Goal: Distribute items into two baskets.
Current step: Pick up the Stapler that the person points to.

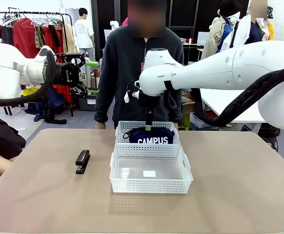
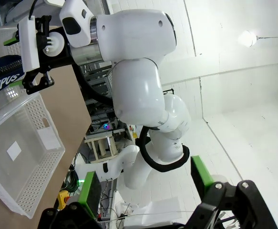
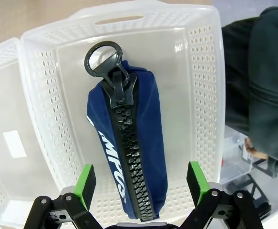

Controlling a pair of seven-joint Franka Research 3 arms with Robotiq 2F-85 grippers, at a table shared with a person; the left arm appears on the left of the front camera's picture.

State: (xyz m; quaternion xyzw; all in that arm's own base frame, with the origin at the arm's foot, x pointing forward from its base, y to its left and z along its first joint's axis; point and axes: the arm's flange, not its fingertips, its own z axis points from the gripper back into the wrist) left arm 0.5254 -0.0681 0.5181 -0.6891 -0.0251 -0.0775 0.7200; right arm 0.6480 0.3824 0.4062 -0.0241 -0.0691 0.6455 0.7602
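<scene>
The blue pouch (image 3: 150,119) lies in the far basket (image 3: 203,71). The right tool (image 3: 141,181) hangs over it, spread wide. The left tool (image 2: 146,183) is spread wide too.

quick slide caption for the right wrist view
Open right gripper above the navy blue zip pouch lying in a translucent-white perforated plastic basket.

Bright, even indoor light. Front view sharp; soft, faint shadow under the near basket (image 1: 150,168) on the table (image 1: 239,185). Left wrist view: lamp (image 2: 247,38) blown out, white walls washed. Wrist views bow at edges.
</scene>
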